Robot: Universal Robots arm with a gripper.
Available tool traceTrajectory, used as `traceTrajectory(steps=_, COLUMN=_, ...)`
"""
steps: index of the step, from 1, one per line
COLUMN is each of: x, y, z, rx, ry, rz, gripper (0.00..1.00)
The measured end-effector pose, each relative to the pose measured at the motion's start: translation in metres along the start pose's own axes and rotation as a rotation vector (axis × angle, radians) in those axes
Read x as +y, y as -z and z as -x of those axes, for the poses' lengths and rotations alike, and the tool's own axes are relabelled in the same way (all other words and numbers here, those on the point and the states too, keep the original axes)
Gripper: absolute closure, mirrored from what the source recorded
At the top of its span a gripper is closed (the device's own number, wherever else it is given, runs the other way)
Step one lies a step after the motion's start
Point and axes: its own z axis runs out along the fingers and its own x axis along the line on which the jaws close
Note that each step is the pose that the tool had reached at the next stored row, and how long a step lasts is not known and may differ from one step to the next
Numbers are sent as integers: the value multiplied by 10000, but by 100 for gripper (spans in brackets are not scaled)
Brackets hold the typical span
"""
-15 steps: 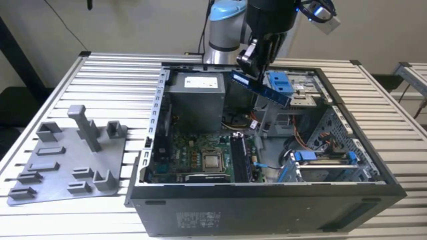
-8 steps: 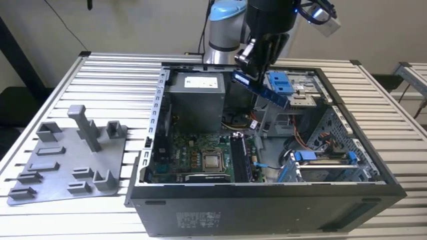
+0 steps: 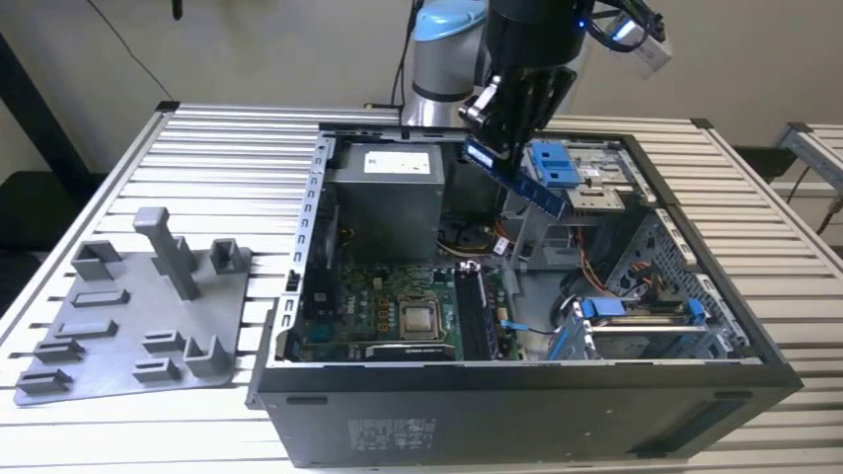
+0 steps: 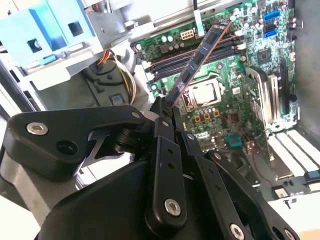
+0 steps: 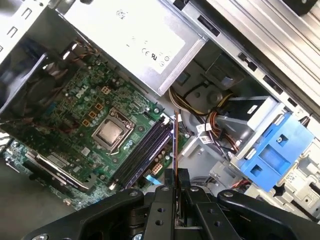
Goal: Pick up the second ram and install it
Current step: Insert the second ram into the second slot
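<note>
Black jaws clamped on second ram [image 4: 197, 60], held above motherboard [image 5: 75, 105], exterior view adding grey fixture plate [image 3: 118, 336] beside case [image 3: 527, 415]

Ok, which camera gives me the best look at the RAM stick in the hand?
The second wrist view: the second ram shows its chip face along its length, clamped in the hand. The first wrist view catches it edge-on; the exterior view shows it tilted above the case.

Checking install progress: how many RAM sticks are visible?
1: the second ram, clamped in the gripper over the computer case. Another may sit in the motherboard slots; I cannot tell.
</note>
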Motion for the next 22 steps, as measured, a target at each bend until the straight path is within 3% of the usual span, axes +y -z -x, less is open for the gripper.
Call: traceTrajectory(steps=22, x=0, y=-16, z=-1, rx=10, ry=-3502, rz=-213, gripper=86)
